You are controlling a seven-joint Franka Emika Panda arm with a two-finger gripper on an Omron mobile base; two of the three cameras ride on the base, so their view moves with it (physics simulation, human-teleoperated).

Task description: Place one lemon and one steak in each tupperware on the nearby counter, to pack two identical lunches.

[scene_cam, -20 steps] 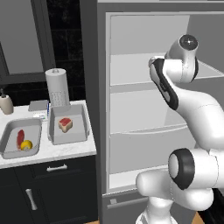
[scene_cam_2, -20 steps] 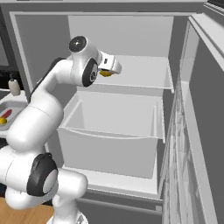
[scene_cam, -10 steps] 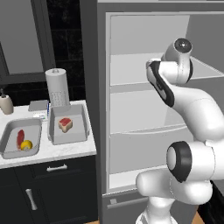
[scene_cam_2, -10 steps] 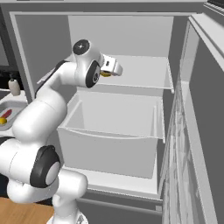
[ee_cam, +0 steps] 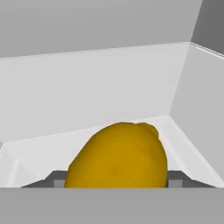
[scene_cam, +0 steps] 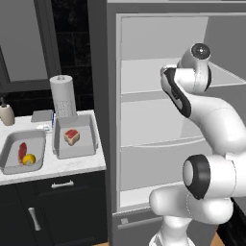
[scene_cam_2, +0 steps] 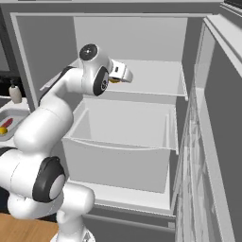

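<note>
Now we see our gripper (ee_cam: 113, 183) inside the fridge (scene_cam_2: 142, 85), on the upper shelf (scene_cam_2: 156, 80), its two fingers standing on both sides of a lemon (ee_cam: 118, 155); whether they already press it, we cannot tell.

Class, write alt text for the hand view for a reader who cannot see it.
A yellow-orange lemon sits close up between the gripper fingertips, resting on a white fridge shelf. Plain white walls rise behind it and to the right.
</note>
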